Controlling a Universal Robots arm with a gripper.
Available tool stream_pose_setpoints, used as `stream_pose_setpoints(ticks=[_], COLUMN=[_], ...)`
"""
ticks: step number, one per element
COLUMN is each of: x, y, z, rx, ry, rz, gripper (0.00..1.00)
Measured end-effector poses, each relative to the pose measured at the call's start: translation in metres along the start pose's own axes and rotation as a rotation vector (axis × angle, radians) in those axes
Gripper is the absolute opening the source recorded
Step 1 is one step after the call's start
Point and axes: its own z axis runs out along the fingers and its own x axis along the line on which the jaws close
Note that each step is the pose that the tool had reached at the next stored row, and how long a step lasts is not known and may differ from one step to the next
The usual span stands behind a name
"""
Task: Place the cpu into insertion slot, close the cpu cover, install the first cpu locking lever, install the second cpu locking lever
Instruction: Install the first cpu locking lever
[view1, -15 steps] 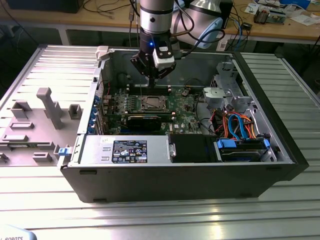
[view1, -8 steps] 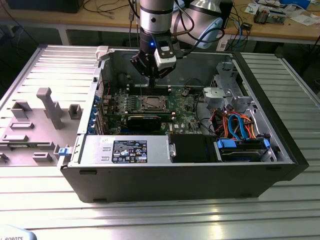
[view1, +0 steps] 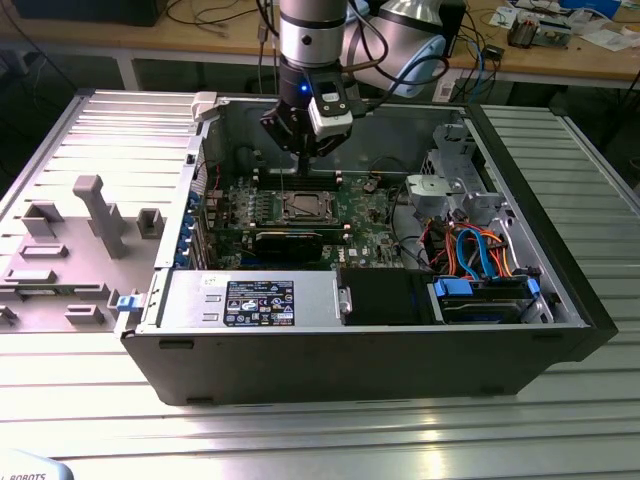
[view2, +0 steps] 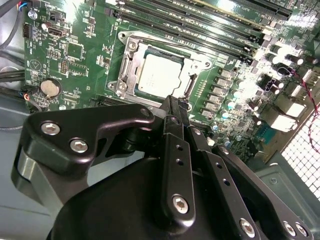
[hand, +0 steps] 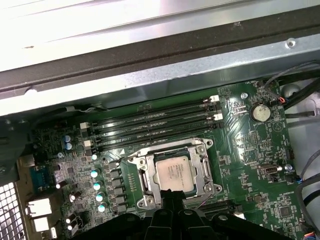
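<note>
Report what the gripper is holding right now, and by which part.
Nothing that can be seen. In the second wrist view the gripper is shut at the edge of the insertion slot, and the cpu lies in that slot, not gripped.

I log the cpu (view2: 159, 75) top as pale silver-grey and the cpu cover (view2: 129, 67) as brighter silver. The motherboard (view2: 75, 50) reads green, speckled with small silver parts. The memory slots (hand: 155, 125) are black, in parallel stripes. The gripper (view2: 172, 105) is matte black with silver screw heads. In the exterior view I note orange and blue cables (view1: 478, 250), a dark grey case (view1: 350, 370) and a pale silver table (view1: 300, 435), ribbed in long lines.
</note>
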Motion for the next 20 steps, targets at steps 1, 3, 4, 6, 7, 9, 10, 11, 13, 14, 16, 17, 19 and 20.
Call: stream_pose_setpoints(ticks=[1,3,4,6,7,9,10,11,13,14,16,17,19,20], x=[0.0005,0.0010,0.0010,0.0011,0.0012,0.0013,0.0021,0.0049,0.0101,0.0131,0.0154,0.0163,0.0174,0.0178], y=[-0.0002,-0.0002,-0.0002,-0.0003,-0.0003,-0.0003,-0.0005,-0.0010,-0.0021,-0.0027,-0.0031,-0.0033,-0.0035,-0.0036], z=[-0.0001,0.0000,0.0000,0.0000,0.0000,0.0001,0.0004,0.0005,0.0008,0.0010,0.0014,0.0016,0.0020,0.0020], rx=[-0.0014,-0.0057,-0.0057,-0.0057,-0.0058,-0.0056,-0.0059,-0.0062,-0.0064,-0.0066,-0.0090,-0.0100,-0.0104,-0.0104], ry=[0.0002,0.0008,0.0008,0.0005,0.0003,0.0000,-0.0002,-0.0002,-0.0001,-0.0001,0.0007,0.0012,0.0018,0.0019], rz=[-0.009,-0.025,-0.034,-0.054,-0.073,-0.108,-0.116,-0.121,-0.122,-0.122,-0.122,-0.123,-0.123,-0.123], gripper=[0.11,0.11,0.11,0.11,0.11,0.11,0.11,0.11,0.11,0.11,0.11,0.11,0.11,0.11])
